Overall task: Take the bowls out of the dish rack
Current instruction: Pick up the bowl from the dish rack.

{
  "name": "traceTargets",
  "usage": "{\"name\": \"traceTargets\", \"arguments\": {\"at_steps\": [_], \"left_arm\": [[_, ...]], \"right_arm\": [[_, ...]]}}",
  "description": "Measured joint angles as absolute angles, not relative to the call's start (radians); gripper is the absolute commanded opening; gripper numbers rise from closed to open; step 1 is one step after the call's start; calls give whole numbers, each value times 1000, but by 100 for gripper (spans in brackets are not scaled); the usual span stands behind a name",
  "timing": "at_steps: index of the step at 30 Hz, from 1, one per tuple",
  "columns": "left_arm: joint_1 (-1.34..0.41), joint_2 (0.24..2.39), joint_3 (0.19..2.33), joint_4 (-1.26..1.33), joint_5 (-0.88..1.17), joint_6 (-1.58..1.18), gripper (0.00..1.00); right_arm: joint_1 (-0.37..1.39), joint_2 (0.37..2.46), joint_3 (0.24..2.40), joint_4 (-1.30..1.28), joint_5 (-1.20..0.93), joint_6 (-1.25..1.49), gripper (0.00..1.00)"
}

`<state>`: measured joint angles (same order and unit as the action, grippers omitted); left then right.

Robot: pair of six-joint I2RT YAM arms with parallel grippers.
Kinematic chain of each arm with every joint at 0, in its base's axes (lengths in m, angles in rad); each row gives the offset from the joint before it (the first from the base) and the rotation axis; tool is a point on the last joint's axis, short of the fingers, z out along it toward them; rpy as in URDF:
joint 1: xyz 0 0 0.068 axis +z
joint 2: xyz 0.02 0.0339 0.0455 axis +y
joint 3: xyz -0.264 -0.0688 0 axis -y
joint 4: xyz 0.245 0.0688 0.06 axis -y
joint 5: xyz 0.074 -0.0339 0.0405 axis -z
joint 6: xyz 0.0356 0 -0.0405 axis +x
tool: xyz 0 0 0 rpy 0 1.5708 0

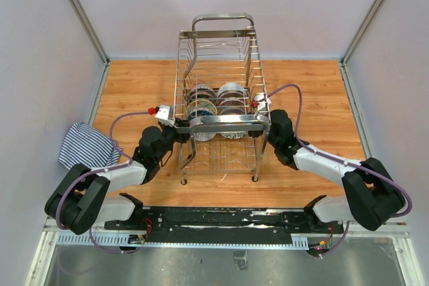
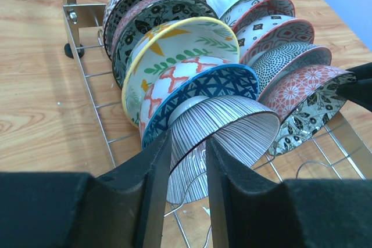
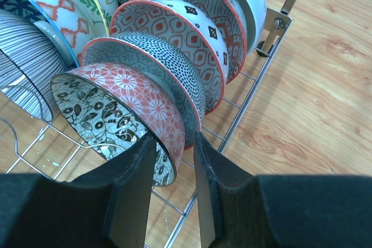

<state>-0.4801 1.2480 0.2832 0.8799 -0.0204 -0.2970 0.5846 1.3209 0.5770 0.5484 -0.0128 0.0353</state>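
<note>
The chrome dish rack stands mid-table with two rows of bowls on edge in its middle and far part. My left gripper is at the rack's near left corner. In the left wrist view its fingers are open and straddle the rim of a grey striped bowl, the nearest in the left row. My right gripper is at the near right corner. Its fingers are open astride the rim of a red floral bowl with a black leaf inside, and wood shows beside the outer finger.
A blue-and-white striped cloth lies at the table's left edge. Grey walls close in the wooden table on three sides. The rack's near end holds no bowls. Rack wires run beside both rows.
</note>
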Motion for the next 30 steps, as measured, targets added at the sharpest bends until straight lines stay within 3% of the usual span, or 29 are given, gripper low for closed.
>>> {"name": "traceTargets", "arguments": {"at_steps": [14, 30], "left_arm": [[-480, 1299, 299, 889, -10, -297, 36], [-487, 1320, 313, 882, -18, -297, 40]], "right_arm": [[585, 1353, 587, 549, -18, 36, 30], [585, 1360, 591, 549, -33, 36, 7]]}}
